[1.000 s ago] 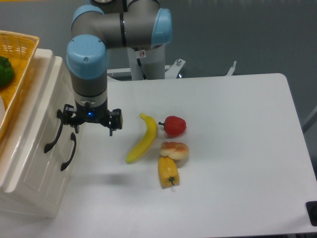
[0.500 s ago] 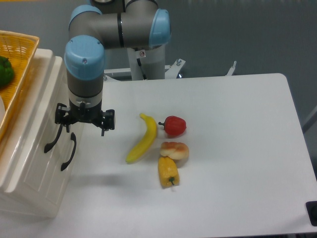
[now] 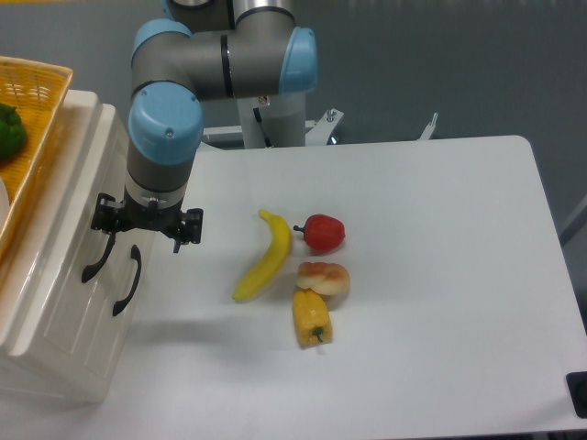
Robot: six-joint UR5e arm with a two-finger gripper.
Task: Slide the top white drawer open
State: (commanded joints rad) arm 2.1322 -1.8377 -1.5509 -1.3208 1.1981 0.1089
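Note:
The cream-white cabinet stands at the table's left edge, both drawers shut. The top white drawer (image 3: 66,240) carries a curved black handle (image 3: 94,265). The lower drawer's handle (image 3: 127,280) sits just to its right. My gripper (image 3: 145,225) hangs over the cabinet front, pointing down, jaws open with nothing between them. Its left fingertip (image 3: 101,218) is right at the upper end of the top handle; whether it touches is unclear. The right fingertip (image 3: 189,230) is out over the table.
A yellow woven basket (image 3: 41,87) with a green vegetable (image 3: 9,130) sits on top of the cabinet. On the table lie a banana (image 3: 266,256), a red pepper (image 3: 322,233), a bread roll (image 3: 324,278) and a yellow pepper (image 3: 311,316).
The gripper has moved left, closer to the cabinet front and the top handle. Its jaws stayed open. The drawers and the food have not moved.

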